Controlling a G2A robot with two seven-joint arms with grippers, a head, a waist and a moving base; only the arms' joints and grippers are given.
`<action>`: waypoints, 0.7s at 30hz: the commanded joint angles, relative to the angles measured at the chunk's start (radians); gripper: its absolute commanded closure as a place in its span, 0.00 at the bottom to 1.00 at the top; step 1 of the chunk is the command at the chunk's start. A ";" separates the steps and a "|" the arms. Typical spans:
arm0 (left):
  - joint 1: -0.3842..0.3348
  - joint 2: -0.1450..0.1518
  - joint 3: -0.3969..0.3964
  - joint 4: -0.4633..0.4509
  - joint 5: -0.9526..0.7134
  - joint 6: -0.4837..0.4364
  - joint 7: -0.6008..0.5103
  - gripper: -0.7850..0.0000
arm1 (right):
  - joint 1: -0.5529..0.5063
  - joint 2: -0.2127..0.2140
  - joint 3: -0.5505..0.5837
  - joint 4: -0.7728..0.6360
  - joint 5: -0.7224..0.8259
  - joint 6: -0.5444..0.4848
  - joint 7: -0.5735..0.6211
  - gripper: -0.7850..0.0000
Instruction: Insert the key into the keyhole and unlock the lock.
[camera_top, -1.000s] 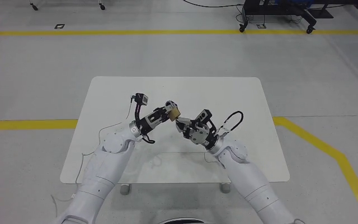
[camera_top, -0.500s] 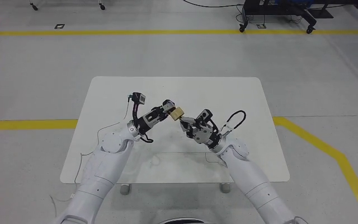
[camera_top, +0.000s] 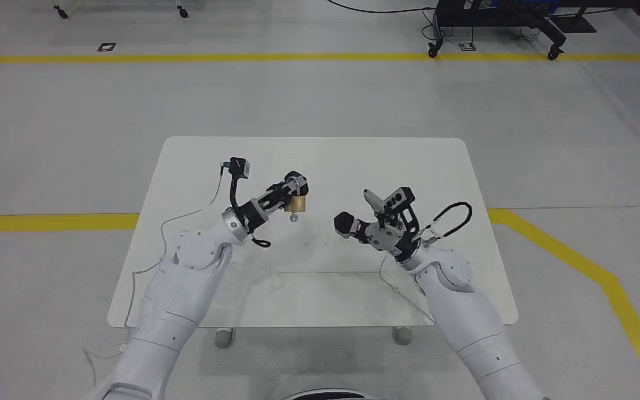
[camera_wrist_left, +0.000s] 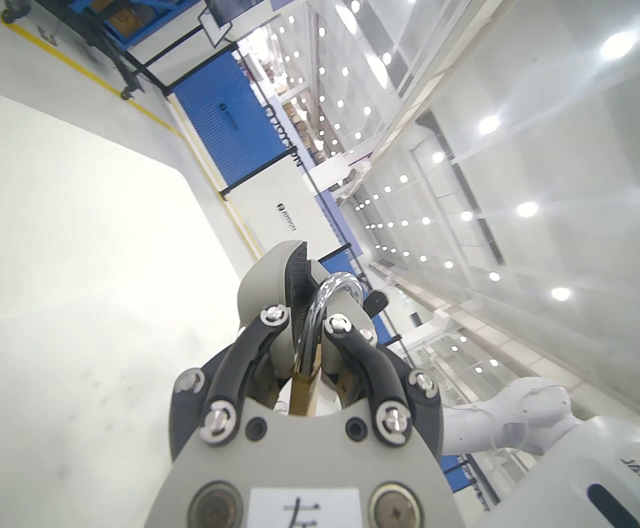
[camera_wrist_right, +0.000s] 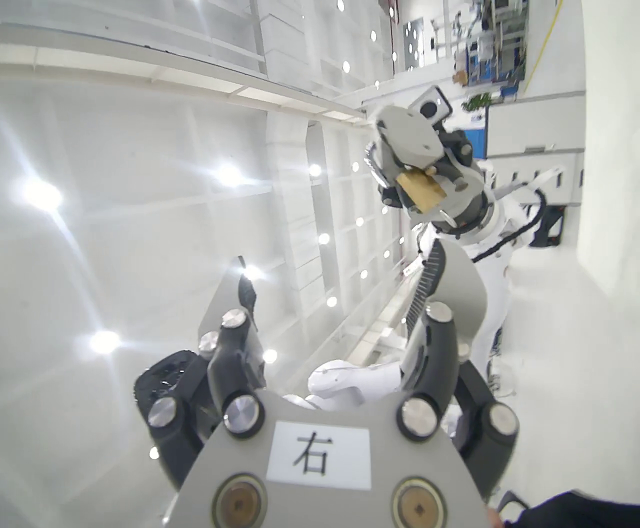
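Observation:
A brass padlock (camera_top: 297, 203) with a silver shackle (camera_wrist_left: 327, 297) is held above the white table (camera_top: 420, 170), left of its middle. My left gripper (camera_top: 295, 189) is shut on it, and the shackle shows between the pads in the left wrist view. In the right wrist view the padlock (camera_wrist_right: 420, 187) sits in the left gripper (camera_wrist_right: 407, 150), with a small silver key (camera_wrist_right: 444, 216) sticking out of the lock's underside. The key (camera_top: 294, 217) hangs below the lock in the top view. My right gripper (camera_top: 345, 222) hovers well to the right of the lock, open (camera_wrist_right: 340, 285) and holding nothing.
Bare tabletop (camera_top: 200, 250) lies all around both arms. A black cable (camera_top: 455, 212) loops off the right forearm. A yellow floor line (camera_top: 60, 221) runs beside the table, and a dark wheeled stand (camera_top: 500, 20) stands far behind it.
The two grippers, close together a second ago, have separated. The right one pulled back to the right, now open and empty. The left one carried the padlock left and slightly farther away.

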 joint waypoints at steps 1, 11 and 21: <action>-0.016 0.002 0.022 0.006 0.099 0.094 -0.015 1.00 | -0.056 0.015 0.085 -0.076 -0.167 -0.089 -0.114 0.00; -0.119 -0.026 0.177 0.124 0.328 0.401 -0.008 1.00 | -0.237 0.045 0.228 -0.301 -0.381 -0.109 -0.219 0.00; -0.140 -0.028 0.167 0.145 0.262 0.400 -0.081 0.00 | -0.239 0.046 0.231 -0.300 -0.376 -0.108 -0.212 0.00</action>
